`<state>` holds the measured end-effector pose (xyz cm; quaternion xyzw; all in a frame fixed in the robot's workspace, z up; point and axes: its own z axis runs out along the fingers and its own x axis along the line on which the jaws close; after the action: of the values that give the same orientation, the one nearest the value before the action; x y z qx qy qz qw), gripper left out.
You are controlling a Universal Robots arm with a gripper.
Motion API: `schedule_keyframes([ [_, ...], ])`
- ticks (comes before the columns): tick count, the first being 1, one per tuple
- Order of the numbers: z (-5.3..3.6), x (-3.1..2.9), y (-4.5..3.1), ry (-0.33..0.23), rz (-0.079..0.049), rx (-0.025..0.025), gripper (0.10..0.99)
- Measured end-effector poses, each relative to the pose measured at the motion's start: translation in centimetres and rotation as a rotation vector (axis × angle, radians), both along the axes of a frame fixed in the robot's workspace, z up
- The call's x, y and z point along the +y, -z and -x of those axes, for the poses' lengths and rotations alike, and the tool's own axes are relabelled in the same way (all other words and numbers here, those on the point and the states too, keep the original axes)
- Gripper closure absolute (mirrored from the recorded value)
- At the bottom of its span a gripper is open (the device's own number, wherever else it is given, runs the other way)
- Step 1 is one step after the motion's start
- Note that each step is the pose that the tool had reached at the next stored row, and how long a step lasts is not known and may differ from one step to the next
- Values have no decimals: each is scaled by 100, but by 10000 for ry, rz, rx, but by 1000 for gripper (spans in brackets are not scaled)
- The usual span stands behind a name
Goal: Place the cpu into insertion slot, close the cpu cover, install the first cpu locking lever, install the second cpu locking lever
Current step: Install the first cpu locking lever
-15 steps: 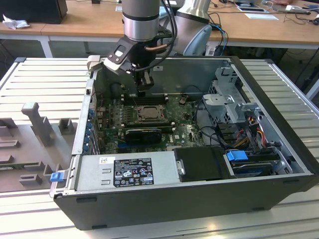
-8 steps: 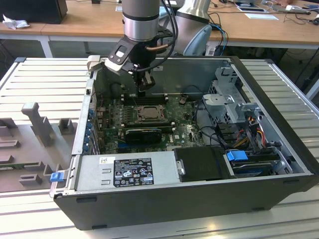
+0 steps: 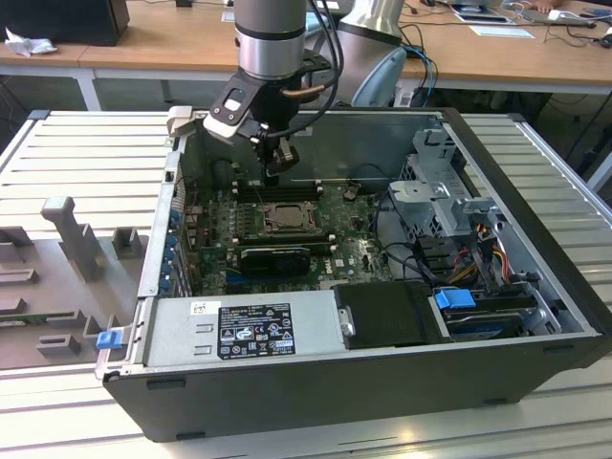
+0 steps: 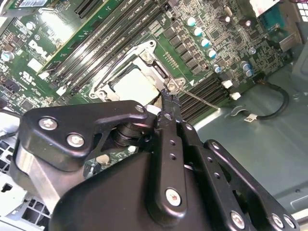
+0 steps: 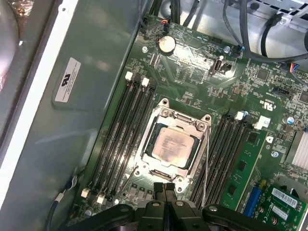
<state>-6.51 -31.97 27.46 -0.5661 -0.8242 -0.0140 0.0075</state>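
The cpu (image 5: 173, 146), a pale square chip, lies in the insertion slot (image 5: 169, 174) on the green board. The cpu cover (image 5: 180, 120), a thin silver frame, lies flat around the chip. A thin wire locking lever (image 5: 207, 168) runs along one side of the socket and sticks out past its corner. My gripper (image 5: 166, 188) hovers just beyond the socket's edge with its black fingers pressed together and nothing between them. In the second wrist view the gripper's tip (image 4: 168, 96) is close to the socket corner, next to the lever (image 4: 202, 99) and the cpu (image 4: 132, 84). In the exterior view the gripper (image 3: 275, 170) hangs over the socket (image 3: 285, 218).
Long black memory slots (image 5: 120, 130) flank the socket on both sides. The open computer case (image 3: 535, 182) walls in the board. A grey power-supply box (image 3: 239, 327) lies at the front, with a drive cage and cables (image 3: 449, 201) towards the exterior view's right. A black cable (image 4: 276, 108) lies on the case floor.
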Motion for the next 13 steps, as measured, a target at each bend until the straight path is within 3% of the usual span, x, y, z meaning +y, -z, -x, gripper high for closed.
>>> schedule_keyframes([
  [13, 0, 0, 0, -656, 0, 0, 980],
])
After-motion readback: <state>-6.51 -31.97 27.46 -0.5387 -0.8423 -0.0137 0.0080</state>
